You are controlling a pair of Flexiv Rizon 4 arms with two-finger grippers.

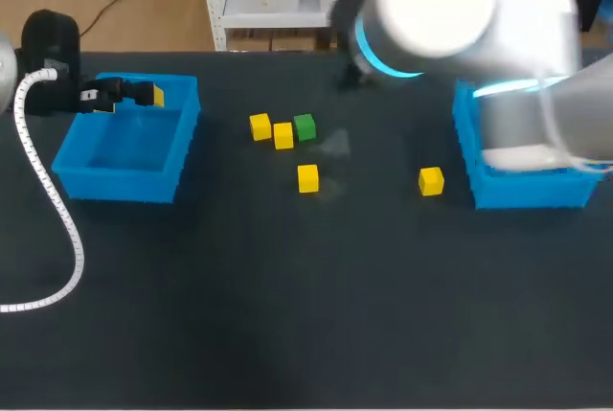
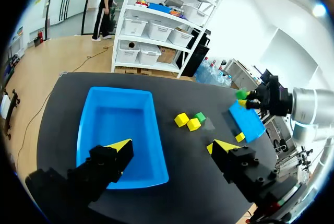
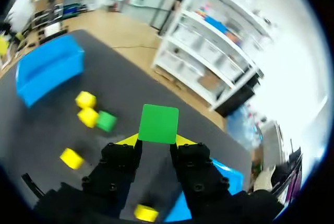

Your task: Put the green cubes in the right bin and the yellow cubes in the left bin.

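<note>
The right pincer [image 3: 158,141] is clamped on a small green cube [image 3: 159,124], one yellow tip against each side, and carries it clear of the dark table [image 1: 287,315]. The left wrist view places this cube close by the right blue plastic bin [image 1: 527,193], where it belongs. On that evidence the carry is judged near its release.

The left pincer [image 2: 170,148] hangs with fingers apart and nothing between them, over the left blue plastic bin [image 1: 115,186].

Between the bins on the table lie a far yellow cube [image 1: 260,126], a middle yellow cube [image 1: 283,135] touching it, and a second green cube [image 1: 305,126] just beside that. A near yellow cube [image 1: 306,178] and a right-hand yellow cube [image 1: 431,181] lie apart. All five remain unsorted.
</note>
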